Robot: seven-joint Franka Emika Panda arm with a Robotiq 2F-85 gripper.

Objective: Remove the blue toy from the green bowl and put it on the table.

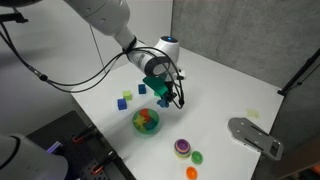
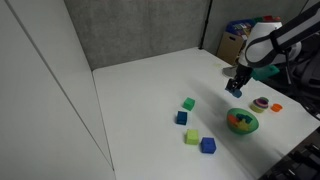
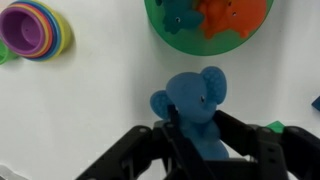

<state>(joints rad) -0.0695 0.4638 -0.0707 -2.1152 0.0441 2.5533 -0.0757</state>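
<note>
The toy (image 3: 200, 108), a soft blue animal shape, is out of the bowl (image 3: 190, 44) and loose between the opening fingers of the hand (image 3: 205, 140), over bare bench (image 3: 90, 100) just short of the bowl's rim. In both exterior views the hand (image 1: 166, 92) looks raised above the bench beside the bowl (image 1: 146, 121); how much air is under the toy I cannot tell.

The main risk is letting go too high. A light, rounded toy can bounce or roll, and the bowl is near enough that it may end up against the rim or be tipped back in among the orange and teal pieces.

The grip sits low on the body, so the toy could cling to one finger and be dragged as the hand lifts.

A sideways drift during the release could nudge the bowl, or carry the toy toward the purple stack (image 3: 35, 30).
</note>
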